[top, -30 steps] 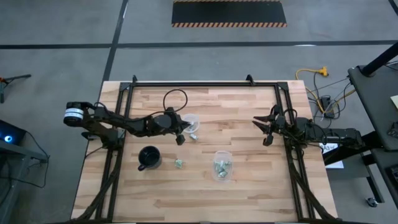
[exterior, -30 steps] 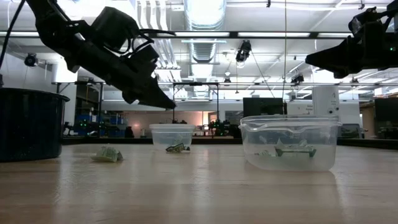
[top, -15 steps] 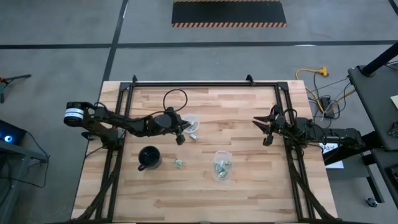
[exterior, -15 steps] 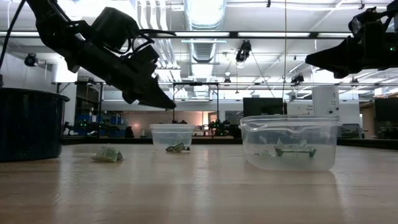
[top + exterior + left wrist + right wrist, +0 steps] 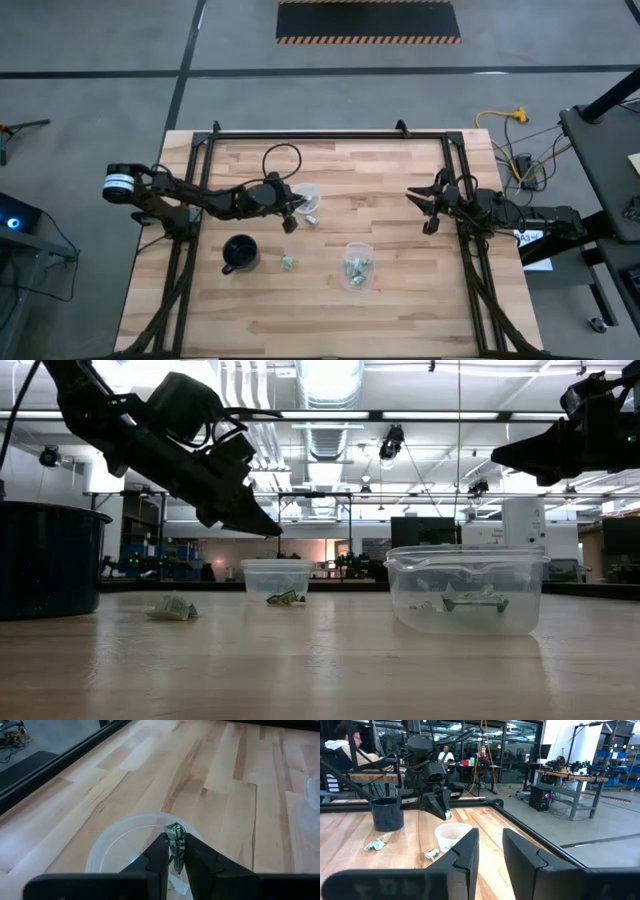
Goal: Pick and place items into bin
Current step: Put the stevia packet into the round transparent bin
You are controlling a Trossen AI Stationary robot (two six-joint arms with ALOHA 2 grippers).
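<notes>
left end effector (image 5: 173, 851) clenched on folded green item (image 5: 175, 834), over small round tub (image 5: 107, 851) to drop | right end effector (image 5: 490, 851) parted, empty, parked at tabletop (image 5: 400, 180) edge

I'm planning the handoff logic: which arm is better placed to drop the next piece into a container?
Left. The left gripper holds a green folded piece above the small round container. The right gripper waits empty by the table's right edge.

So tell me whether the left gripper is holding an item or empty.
Holding. In the left wrist view, the left gripper has a folded green item pinched between its fingers, above the small round container.
</notes>
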